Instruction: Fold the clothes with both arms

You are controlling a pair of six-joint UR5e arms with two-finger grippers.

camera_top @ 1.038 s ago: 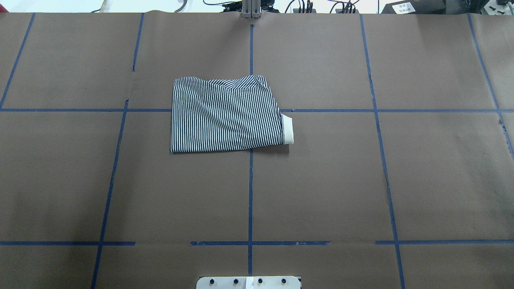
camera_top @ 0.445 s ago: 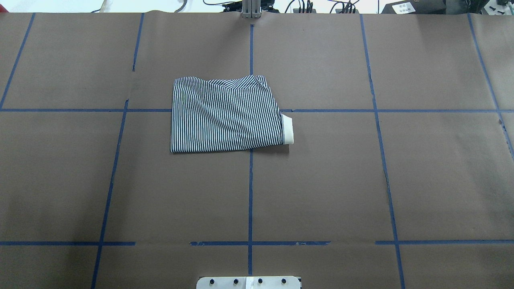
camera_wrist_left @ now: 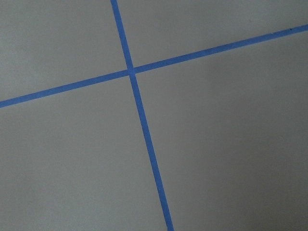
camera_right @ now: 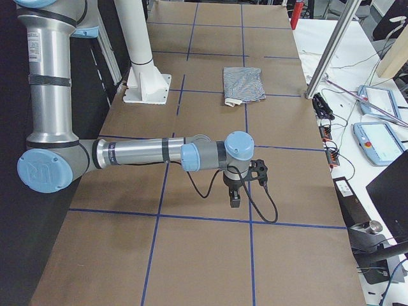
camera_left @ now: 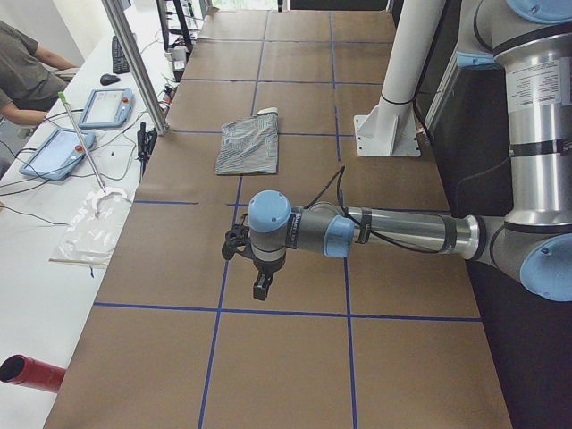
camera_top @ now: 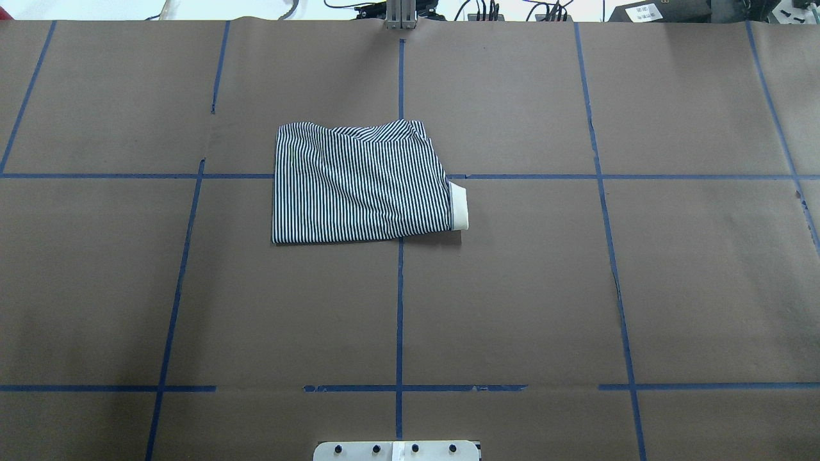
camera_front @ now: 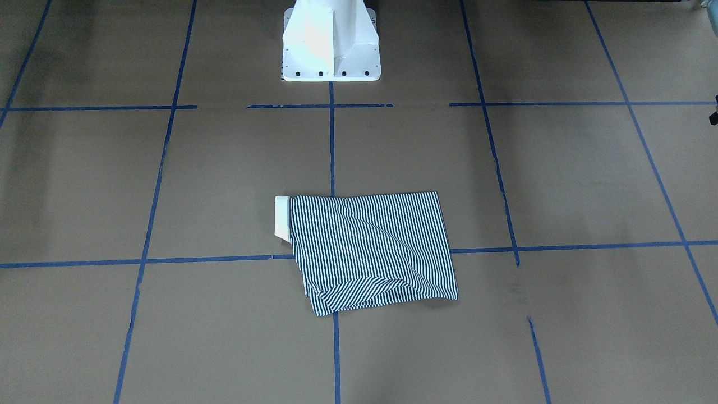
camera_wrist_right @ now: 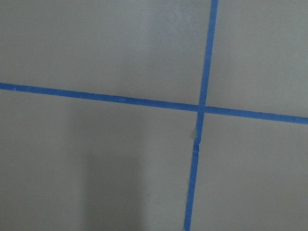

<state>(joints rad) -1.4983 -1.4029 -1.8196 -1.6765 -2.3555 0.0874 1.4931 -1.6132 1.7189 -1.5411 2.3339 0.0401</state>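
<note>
Shirt first: the striped polo shirt (camera_top: 359, 186) lies folded into a rough rectangle on the brown-paper table (camera_top: 640, 288), a little to the robot's left of the centre line and towards the far side from the white pedestal (camera_front: 330, 42). Its cream collar (camera_top: 459, 206) peeps out at the right edge. In the front-facing view one layer rides loosely over the others, so the fold looks made but not crisp; my guess is that the task is at or near its end. Neither arm touches the cloth. The left gripper (camera_left: 260, 284) hangs pointing down over bare paper at the table's left end, well apart from the shirt, and the right gripper (camera_right: 234, 196) does the same at the right end. This reads as a parked pose that keeps both arms out of the overhead camera's sight of the garment. Each wrist camera sees only paper and a crossing of blue tape (camera_wrist_left: 139, 110). The grippers show only in the side views, so I cannot tell whether their jaws stand wide or narrow, though nothing hangs from either. No box, bin or tray appears — the shirt rests straight on the paper.
</note>
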